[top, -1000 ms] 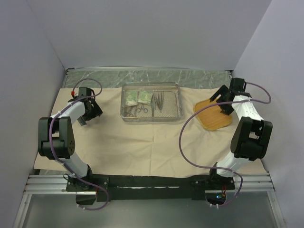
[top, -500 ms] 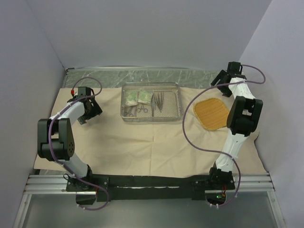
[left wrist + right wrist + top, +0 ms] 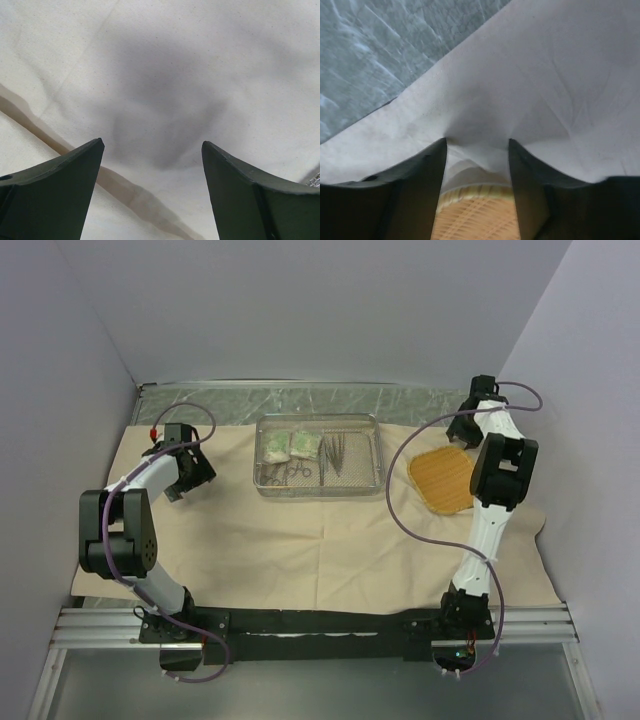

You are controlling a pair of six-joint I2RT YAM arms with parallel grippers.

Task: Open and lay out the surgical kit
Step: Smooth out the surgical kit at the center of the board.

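Observation:
The beige wrapping cloth (image 3: 300,540) lies spread over the table. On it at the back stands the steel wire-mesh tray (image 3: 258,455), holding two green-white packets (image 3: 288,447), ring-handled forceps (image 3: 298,471) and tweezers (image 3: 335,452). My left gripper (image 3: 185,480) hovers open just over bare cloth (image 3: 160,75), left of the tray. My right gripper (image 3: 460,430) is down on the cloth (image 3: 545,75) just past the far edge of the orange woven pad (image 3: 442,480). Its fingers (image 3: 427,170) stand apart, with a small pucker of cloth between the tips (image 3: 477,142).
A crease (image 3: 125,185) runs through the cloth under the left gripper. Bare marbled grey tabletop (image 3: 380,50) shows beyond the cloth's back edge. Grey walls close in on the left, back and right. The pad's rim (image 3: 475,192) shows between the right fingers.
The right arm has straightened and swung back from over the pad to the cloth beyond it, and its jaws have narrowed. The left arm has not moved.

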